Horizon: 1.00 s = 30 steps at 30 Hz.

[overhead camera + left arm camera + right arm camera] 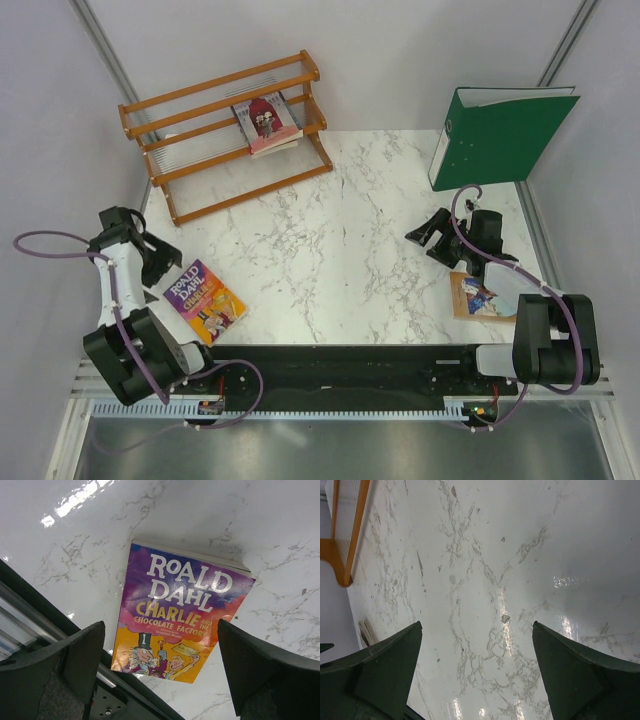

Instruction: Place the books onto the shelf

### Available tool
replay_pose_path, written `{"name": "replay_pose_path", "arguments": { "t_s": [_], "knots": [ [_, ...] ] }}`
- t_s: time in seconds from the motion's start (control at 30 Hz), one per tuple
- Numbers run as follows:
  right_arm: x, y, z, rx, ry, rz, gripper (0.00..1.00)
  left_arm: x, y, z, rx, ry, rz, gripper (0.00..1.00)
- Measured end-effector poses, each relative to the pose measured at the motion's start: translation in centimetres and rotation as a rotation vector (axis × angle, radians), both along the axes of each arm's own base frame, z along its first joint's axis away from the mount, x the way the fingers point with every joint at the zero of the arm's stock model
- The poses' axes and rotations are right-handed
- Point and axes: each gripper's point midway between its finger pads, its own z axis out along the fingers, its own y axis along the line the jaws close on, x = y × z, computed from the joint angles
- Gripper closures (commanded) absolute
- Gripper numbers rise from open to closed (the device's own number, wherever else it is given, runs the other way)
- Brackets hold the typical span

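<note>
The Charlie book [182, 615] lies flat, cover up, near the table's [380, 230] near-left corner, with one corner at or just over the near edge. The left pincer [160, 625] hangs above it, jaws spread wide with nothing between them, one on each side of the cover. The right pincer [476, 624] is also wide open and empty, over bare marble by the right edge. An orange-brown book [478, 297] lies partly under that arm, near the near-right corner. The shelf [215, 88] stands at the far-left corner. It holds a small stack [266, 122] on its middle tier, a pink-maroon cover on top. A green binder [495, 135] stands at the far-right corner.

My worries, as judgements:
- The paperback is thin and flat on glossy marble. Fingers coming straight down will probably find no edge to catch and may skid off the cover.
- A sideways nudge could slide the book over the near edge onto the arm bases.
- The cover sits skewed to the jaws, so a squeeze may catch a corner and spin or buckle the book.
- If it is lifted by one edge, it may droop or fall open on the way to the shelf.
- At the shelf, it could slip between slats or knock the stack.

The cover reads "ROALD DAHL" and "CHARLIE AND THE CHOCOLATE FACTORY". A small line below appears to name Quentin Blake. The binder's spine label and the other covers are too small to read.
</note>
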Motion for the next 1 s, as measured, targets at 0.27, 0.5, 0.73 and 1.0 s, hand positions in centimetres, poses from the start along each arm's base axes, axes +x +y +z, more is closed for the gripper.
{"name": "replay_pose_path", "arguments": {
  "t_s": [0.27,0.5,0.73,1.0],
  "knots": [
    [0.0,0.1,-0.1,0.003,0.002,0.013,0.02,-2.0,-1.9,-3.6,-0.241,0.042,0.081,0.0],
    [0.0,-0.1,-0.2,0.008,0.004,0.01,0.02,-2.2,-2.7,-4.5,-0.294,0.054,0.107,0.0],
    [0.0,-0.1,-0.8,0.015,0.021,0.014,0.02,-2.6,0.8,-2.8,-0.09,0.059,0.146,0.0],
    [0.2,-0.1,-0.9,0.028,0.016,0.019,0.02,-3.6,1.4,-5.3,-0.114,0.213,0.165,0.0]
  ]
}}
